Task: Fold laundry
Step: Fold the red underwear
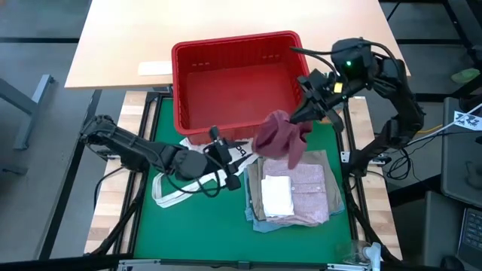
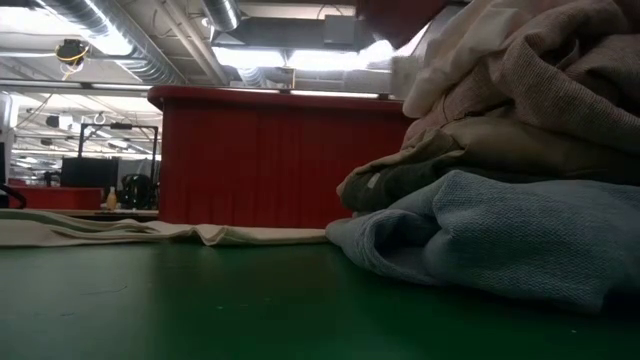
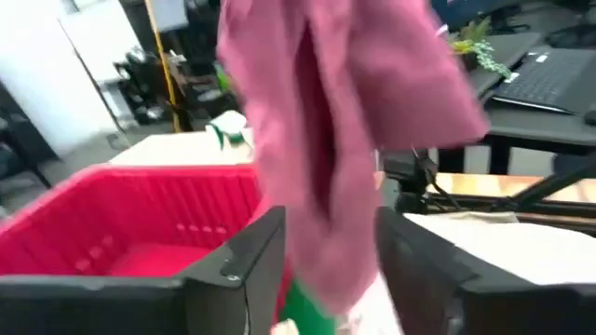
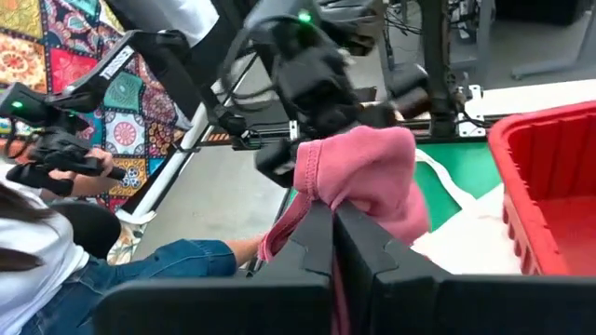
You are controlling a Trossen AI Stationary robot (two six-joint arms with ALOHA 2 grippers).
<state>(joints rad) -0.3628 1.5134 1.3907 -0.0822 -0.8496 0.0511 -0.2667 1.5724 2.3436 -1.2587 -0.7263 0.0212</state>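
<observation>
Your right gripper [image 4: 332,223] is pinched tight on the limp maroon cloth garment [image 1: 280,137] dangling over the folded pile [image 1: 295,197], left gripper [image 3: 326,270] spread w/ cloth just beyond fingertips—miss the catch & it'll drop crumpled onto the stack.

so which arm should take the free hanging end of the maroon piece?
Left. The right gripper is shut on the maroon garment, holding it up beside the red basket. The left gripper is open, the cloth hanging just beyond its fingertips, so it still needs to move in before closing.
</observation>
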